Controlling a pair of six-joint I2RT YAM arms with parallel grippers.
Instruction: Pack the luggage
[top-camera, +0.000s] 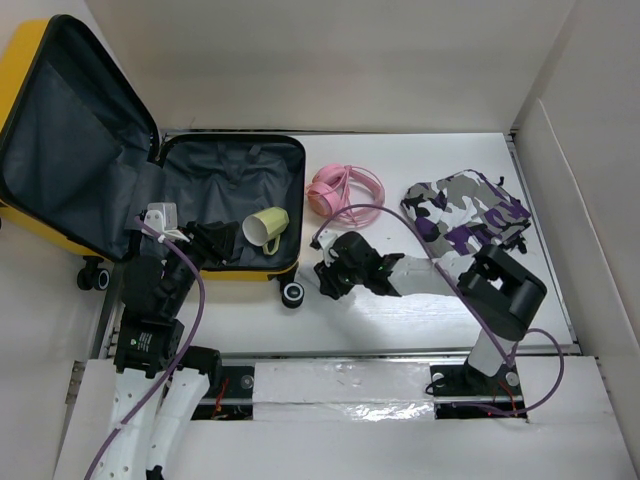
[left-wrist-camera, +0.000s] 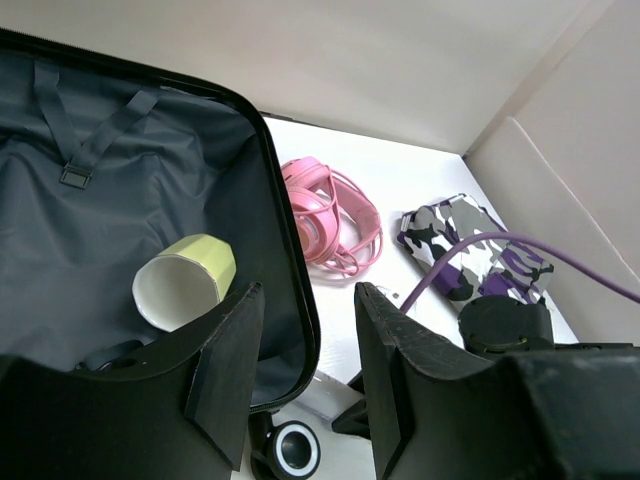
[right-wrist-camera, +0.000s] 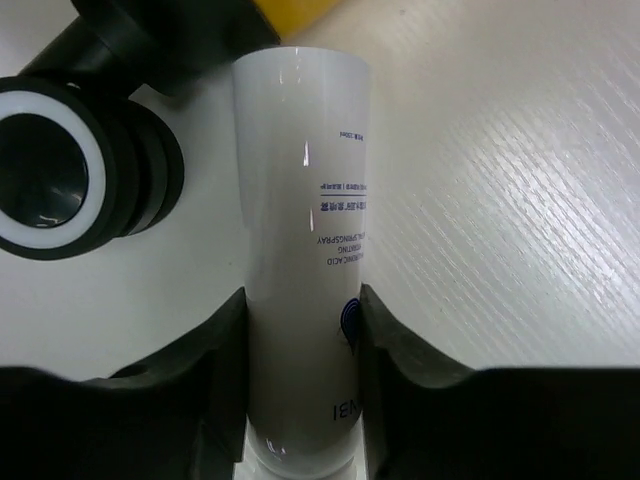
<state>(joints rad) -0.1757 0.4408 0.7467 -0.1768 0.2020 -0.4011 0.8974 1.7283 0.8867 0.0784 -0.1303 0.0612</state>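
Note:
The yellow luggage lies open at the left, its dark grey base holding a pale green cup, which also shows in the left wrist view. My left gripper is open and empty, hovering over the luggage's base. My right gripper is shut on a white bottle with blue print. It lies low on the table beside the luggage's black wheel. A yellow corner of the shell is just beyond the bottle's end.
Pink headphones with a coiled cord lie right of the luggage. A purple, grey and black camouflage pouch lies further right. White walls close in the table at the back and right. Purple cables trail from both arms.

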